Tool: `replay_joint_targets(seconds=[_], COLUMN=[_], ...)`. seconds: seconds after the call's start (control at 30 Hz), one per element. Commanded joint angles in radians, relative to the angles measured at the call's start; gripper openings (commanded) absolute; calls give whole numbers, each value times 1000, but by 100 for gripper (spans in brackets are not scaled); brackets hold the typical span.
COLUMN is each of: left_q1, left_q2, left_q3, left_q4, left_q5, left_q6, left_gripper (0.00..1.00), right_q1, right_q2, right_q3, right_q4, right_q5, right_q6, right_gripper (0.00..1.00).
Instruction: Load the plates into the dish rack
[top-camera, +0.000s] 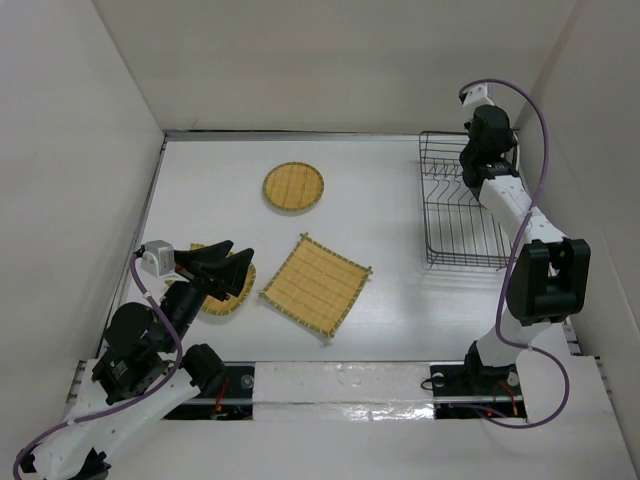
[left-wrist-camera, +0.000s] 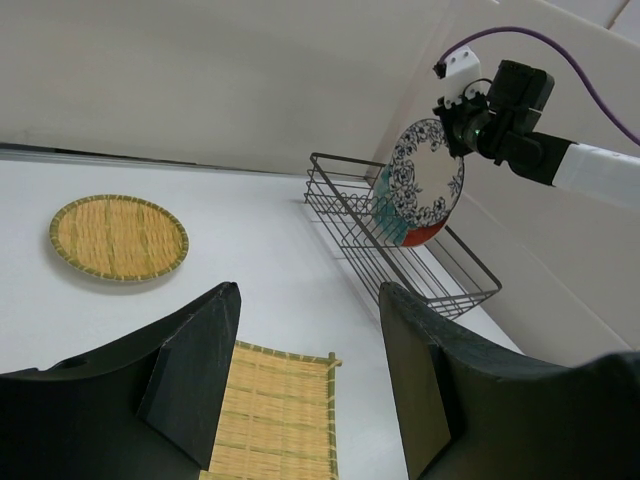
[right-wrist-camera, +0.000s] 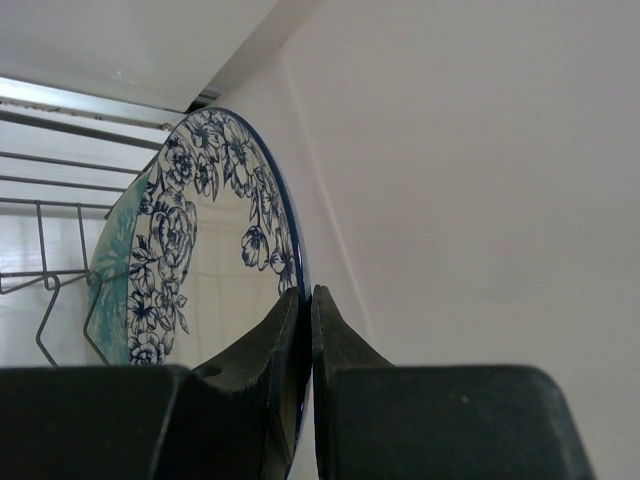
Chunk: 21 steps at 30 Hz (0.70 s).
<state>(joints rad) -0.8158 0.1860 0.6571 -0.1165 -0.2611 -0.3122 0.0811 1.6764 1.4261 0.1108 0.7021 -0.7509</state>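
While at rack (top-camera: 462, 225), plate (right-wrist-camera: 200, 250) in hand (right-wrist-camera: 307, 300)

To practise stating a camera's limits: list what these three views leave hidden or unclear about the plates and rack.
Top view: the left tool covers most of the nearer round yellow woven bamboo disc; contact unclear.
Top view: the right arm hides both plates at the black wire dish rack.
Wrist views: the round white-and-blue floral plate hides most of the teal-patterned red-edged plate.
Right wrist: the right tool blocks the floral plate's lower edge.
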Motion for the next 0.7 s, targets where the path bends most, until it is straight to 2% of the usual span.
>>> replay_joint_targets(seconds=[0.0,0.63,0.67], left_q1=[4,4,4], left_q2=[0,16,18], left_q3=[16,18,21], left_q4=[48,43,43], left_q5=[5,-4,-3], left_q6=[9,9,9], left_gripper=[55,55,55], right_q1=[-26,-125,-135], right_q2=[-32,-44,-43], right_q3=[8,-174,-176], right_q4=[152,148,141], right_q5=[-4,-181,-184], right_q6=[30,389,404], right_gripper=[0,0,9])
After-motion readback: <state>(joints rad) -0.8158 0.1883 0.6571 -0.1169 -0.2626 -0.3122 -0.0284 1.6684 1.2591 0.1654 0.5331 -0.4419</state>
